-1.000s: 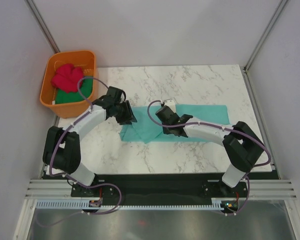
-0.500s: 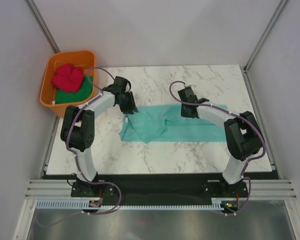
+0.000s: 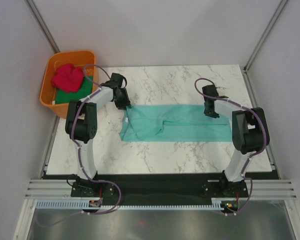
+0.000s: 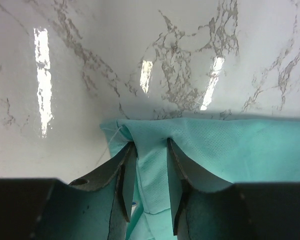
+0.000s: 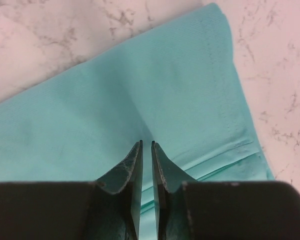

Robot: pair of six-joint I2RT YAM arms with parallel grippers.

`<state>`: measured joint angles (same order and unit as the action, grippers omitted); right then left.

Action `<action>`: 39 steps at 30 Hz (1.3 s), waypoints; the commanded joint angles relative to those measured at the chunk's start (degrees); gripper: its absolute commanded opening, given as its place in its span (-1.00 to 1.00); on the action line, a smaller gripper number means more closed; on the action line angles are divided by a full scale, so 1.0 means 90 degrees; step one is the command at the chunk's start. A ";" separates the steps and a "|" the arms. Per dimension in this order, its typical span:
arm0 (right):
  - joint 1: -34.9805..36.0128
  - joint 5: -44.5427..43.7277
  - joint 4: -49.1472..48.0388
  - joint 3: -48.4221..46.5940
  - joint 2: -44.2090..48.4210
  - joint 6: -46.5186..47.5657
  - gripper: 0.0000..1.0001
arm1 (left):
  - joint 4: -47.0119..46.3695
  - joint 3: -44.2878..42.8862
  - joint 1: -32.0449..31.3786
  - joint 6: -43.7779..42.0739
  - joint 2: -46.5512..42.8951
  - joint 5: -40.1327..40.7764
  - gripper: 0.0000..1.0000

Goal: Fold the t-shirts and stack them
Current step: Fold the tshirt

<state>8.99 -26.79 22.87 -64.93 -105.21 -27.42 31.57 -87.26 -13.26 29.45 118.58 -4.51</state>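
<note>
The left gripper (image 4: 150, 150) is part open over the left end of the teal t-shirt (image 3: 190, 127). The right gripper (image 5: 146, 146), nearly closed, is over its right end on the surface (image 3: 165, 85).

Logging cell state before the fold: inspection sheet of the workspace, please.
Surface: white marble-pattern tabletop, glossy, with lamp glare.
Job's things: teal cloth t-shirt spread in a long strip mid-table; crumpled pinkish-red t-shirt lying on dark green t-shirt in the tub.
Clutter: orange plastic tub at the far-left corner.
Grippers: left gripper part open over the teal shirt's left end; right gripper nearly closed, over the cloth near the right end.
Cables: a purple cable loops off each arm; no snag seen.
Surroundings: plain grey walls; nothing else seen.
</note>
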 commanded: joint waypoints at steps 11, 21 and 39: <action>-0.0843 -0.0383 -0.0021 0.0066 -0.0361 -0.0138 -0.60 | 0.0095 -0.0362 -0.0021 -0.0411 0.0252 0.0277 -0.24; -0.0892 0.0203 0.0836 -0.0529 0.0615 -0.0214 -0.41 | 0.0242 -0.0509 -0.0031 -0.0508 -0.0753 -0.0074 -0.08; -0.1712 0.0642 0.2136 -0.0813 0.0665 -0.1465 -0.42 | 0.0369 0.0546 -0.0929 -0.0255 -0.1292 -0.0671 -0.05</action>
<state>-5.63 -21.41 40.42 -71.29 -97.62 -38.65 34.24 -83.15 -21.34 26.50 104.31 -9.80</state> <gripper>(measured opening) 0.294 0.480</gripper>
